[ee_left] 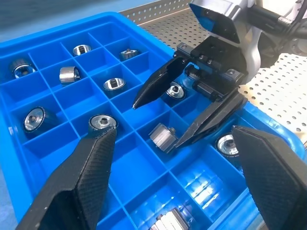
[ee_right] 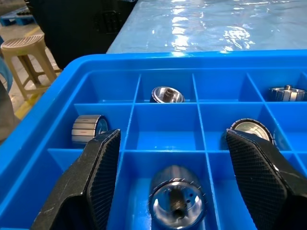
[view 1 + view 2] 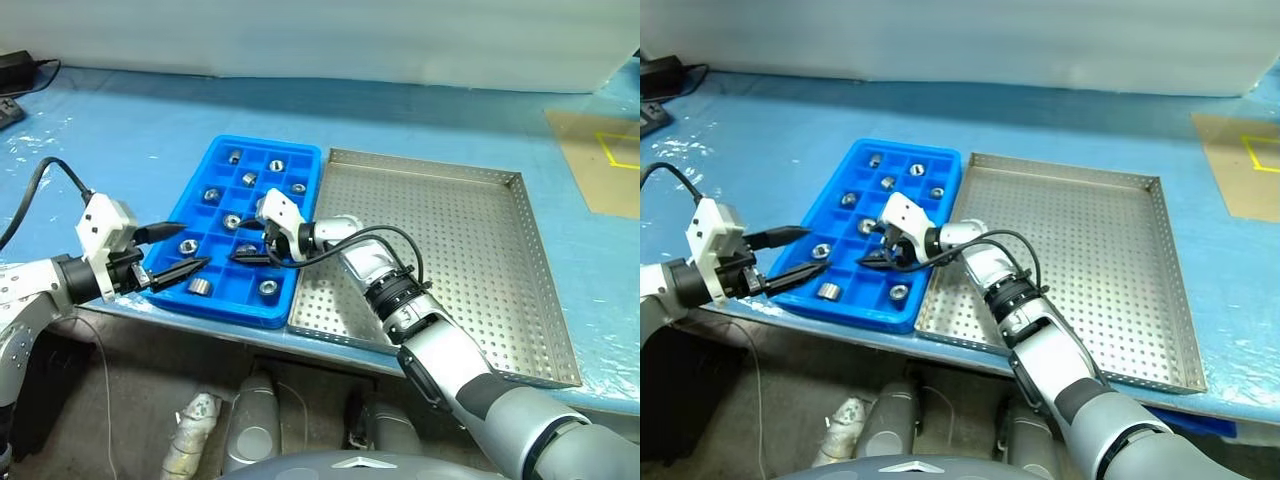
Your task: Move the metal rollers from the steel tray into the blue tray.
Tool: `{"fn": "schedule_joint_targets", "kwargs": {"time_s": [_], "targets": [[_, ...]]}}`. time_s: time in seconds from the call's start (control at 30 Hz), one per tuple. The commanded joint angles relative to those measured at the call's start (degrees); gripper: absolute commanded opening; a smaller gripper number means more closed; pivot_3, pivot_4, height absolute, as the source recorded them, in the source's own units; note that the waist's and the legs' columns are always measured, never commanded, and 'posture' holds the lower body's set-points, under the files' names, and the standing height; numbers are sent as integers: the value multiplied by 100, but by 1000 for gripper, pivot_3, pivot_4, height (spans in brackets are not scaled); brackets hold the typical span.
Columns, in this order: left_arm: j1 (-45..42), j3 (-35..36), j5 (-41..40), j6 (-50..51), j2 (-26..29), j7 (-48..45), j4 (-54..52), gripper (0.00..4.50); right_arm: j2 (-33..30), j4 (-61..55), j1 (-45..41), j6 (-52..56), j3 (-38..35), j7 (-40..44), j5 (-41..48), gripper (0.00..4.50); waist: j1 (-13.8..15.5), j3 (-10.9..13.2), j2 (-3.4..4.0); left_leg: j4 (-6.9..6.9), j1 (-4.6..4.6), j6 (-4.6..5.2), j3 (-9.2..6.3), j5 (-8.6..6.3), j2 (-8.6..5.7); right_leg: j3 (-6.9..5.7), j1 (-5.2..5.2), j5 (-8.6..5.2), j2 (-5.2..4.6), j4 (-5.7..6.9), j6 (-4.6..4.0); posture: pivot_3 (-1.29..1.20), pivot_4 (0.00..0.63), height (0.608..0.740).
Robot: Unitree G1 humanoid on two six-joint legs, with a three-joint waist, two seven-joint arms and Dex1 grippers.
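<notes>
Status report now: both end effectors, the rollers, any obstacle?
Right end effector open over blue tray, roller dropped in compartment beneath. Left end effector open, empty, at tray edge. Steel tray bare. No obstacle.

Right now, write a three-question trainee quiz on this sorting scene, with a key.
1. True or false: metal rollers remain in the steel tray.
2. The right gripper hovers over: A) the blue tray B) the steel tray C) the table.
3. Fill in: the roller between the right gripper's fingertips lies ___ in its compartment, not gripped.

Key: 1 false, none are visible there; 2 A; 3 loose.
</notes>
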Motion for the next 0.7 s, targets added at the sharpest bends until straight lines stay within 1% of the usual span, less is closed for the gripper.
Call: {"fn": "schedule_joint_targets", "kwargs": {"time_s": [0.03,0.1,0.17,0.23,0.27,0.4,0.5,0.57,0.7], "targets": [[-383,-240,47,-221,37,-92,193,4083,-172,-384,-177,207,-495,-173,300,3607,8,0,0,0,-1,-1,4,1,-1,0,1,0,0,1,0,225,150,740],[-597,-392,79,-289,-15,-93,346,4083,-323,-688,-208,478,-687,-117,491,3607,5,0,0,10,-4,-8,12,5,-2,0,3,1,0,2,1,208,150,740],[-919,-660,159,-398,-130,-106,594,4083,-649,-1368,-95,903,-839,90,726,3607,-2,0,0,26,-7,-7,19,5,-9,0,6,3,0,6,3,146,150,740],[-1257,-997,321,-566,-278,-168,895,4083,-1083,-2135,128,1301,-935,287,907,3607,-10,-1,-1,29,-8,-8,19,5,-14,0,7,6,1,9,9,124,150,740],[-1420,-1180,420,-677,-365,-238,1065,4083,-1367,-2452,274,1363,-951,330,866,3607,-8,-1,-2,30,-6,-7,19,5,-14,0,8,15,1,9,25,112,150,740],[-2102,-1884,885,-1140,-846,-377,1942,4083,-2380,-3150,868,1769,-1286,120,797,3607,-44,-6,-4,34,5,-3,20,2,-23,5,26,22,1,3,37,34,150,740],[-2569,-2334,1362,-1625,-1280,-388,2871,4083,-2909,-3509,1511,1957,-1514,-174,734,3607,-133,-7,-4,39,5,-3,20,3,-38,13,34,30,-1,0,52,-13,150,740],[-2787,-2475,1529,-1869,-1526,-433,3349,4083,-3047,-3724,1843,2076,-1652,-418,778,3607,-237,-7,-4,50,5,0,21,1,-41,21,35,35,-1,-1,59,-53,150,740],[-3244,-2621,1809,-2396,-2119,-373,4313,4083,-2875,-4240,2420,2409,-2007,-1150,913,3607,-481,-7,-3,60,5,6,26,-2,-39,21,33,36,-1,3,59,-108,150,740]]}}
